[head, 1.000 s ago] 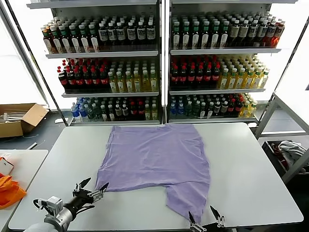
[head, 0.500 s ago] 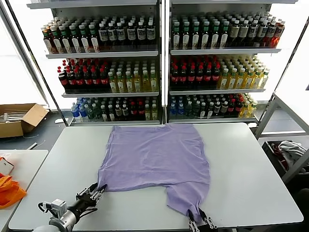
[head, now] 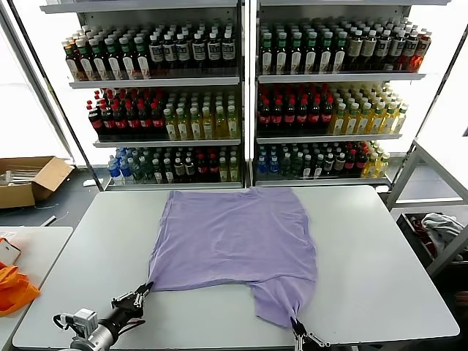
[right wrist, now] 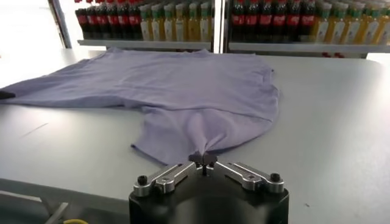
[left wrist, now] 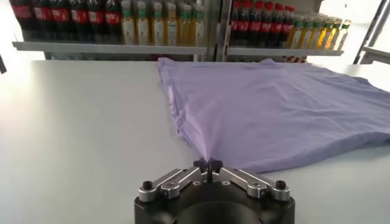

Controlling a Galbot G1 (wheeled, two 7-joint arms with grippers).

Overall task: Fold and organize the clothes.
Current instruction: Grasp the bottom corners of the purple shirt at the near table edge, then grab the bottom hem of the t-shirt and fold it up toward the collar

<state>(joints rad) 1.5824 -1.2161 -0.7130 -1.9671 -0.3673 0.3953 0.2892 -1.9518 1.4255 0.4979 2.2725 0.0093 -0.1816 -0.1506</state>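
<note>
My left gripper point(head: 143, 290) sits low at the near left edge of the table point(head: 380, 270). Its jaws are closed on a corner of the lavender T-shirt point(head: 234, 241); in the left wrist view the fabric draws into a narrow point that ends between the two fingertips point(left wrist: 208, 164). From that pinch the cloth fans out ahead of the jaws and to their right side, lying flat on the table. I judge the low hold keeps the thin fabric from lifting off the surface before both corners are secured.

The T-shirt lies spread on the middle of the table, plain side up, its far edge toward the bottle shelves point(head: 241, 95). A narrower flap of it extends toward me on the right, ending at my other jaws.

My right gripper point(head: 301, 336) is at the near edge of the table, right of centre. Its jaws are together on the tip of that flap; the right wrist view shows the cloth gathered to a point at the fingertips point(right wrist: 203, 159), with the rest widening away in front of them.

With both near corners clamped, I judge the fold is prepared but not yet begun. The next move calls for raising both holds evenly so the fabric does not twist or slip out.
</note>
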